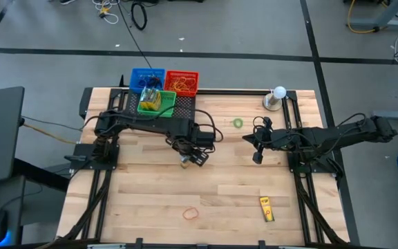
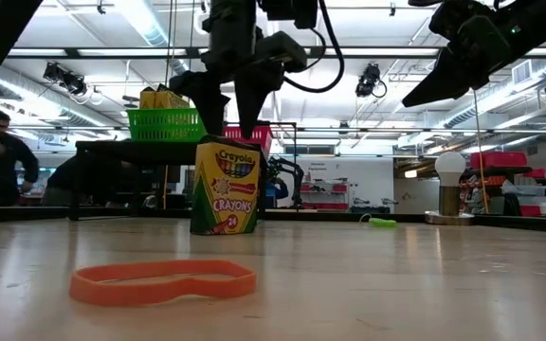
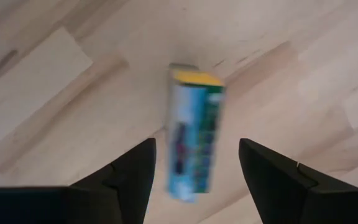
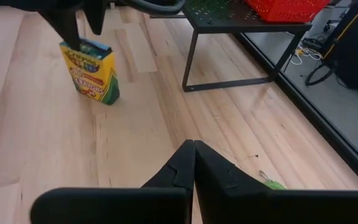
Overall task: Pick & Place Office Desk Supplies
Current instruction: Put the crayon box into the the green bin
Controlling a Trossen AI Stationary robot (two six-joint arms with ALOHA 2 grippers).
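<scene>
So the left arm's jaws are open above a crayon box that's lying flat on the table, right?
Not quite: the crayon box stands upright on the table, as the low view shows. The rest holds: the left gripper hangs just above it with its jaws open.

A white ball on a round base is standing near the far right edge of the wooden table. A black metal stand is sitting at the far side of the table. A blue basket, a red basket and a green basket are resting on it. A person is standing in the room behind the table.
</scene>
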